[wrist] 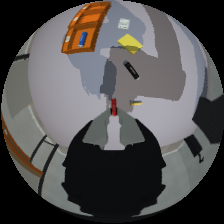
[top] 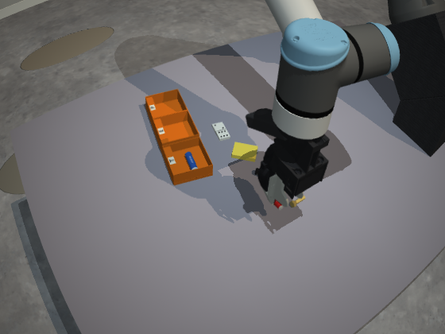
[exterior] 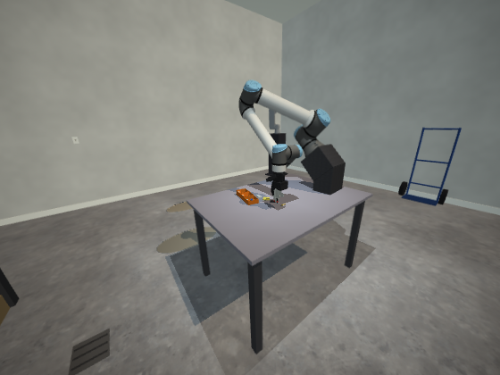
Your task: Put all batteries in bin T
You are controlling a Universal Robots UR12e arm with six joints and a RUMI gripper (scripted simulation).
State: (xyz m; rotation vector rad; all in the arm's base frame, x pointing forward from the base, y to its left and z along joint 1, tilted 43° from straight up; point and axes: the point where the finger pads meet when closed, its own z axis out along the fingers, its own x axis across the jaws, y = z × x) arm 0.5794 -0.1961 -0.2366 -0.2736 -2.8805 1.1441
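My gripper (top: 278,202) is shut on a small red battery (top: 277,204), held just above the table to the right of the bins. In the wrist view the red battery (wrist: 113,106) sits between the fingertips. The orange three-compartment bin (top: 177,135) stands upright on the table. Its near compartment, the one marked T (top: 172,160), holds a blue battery (top: 191,161), which also shows in the wrist view (wrist: 82,37). The other two compartments look empty.
A yellow block (top: 245,151) and a white domino (top: 221,130) lie between the bin and my gripper. A small yellow item (top: 297,202) lies beside the fingers. A black object (wrist: 131,69) lies on the table ahead in the wrist view.
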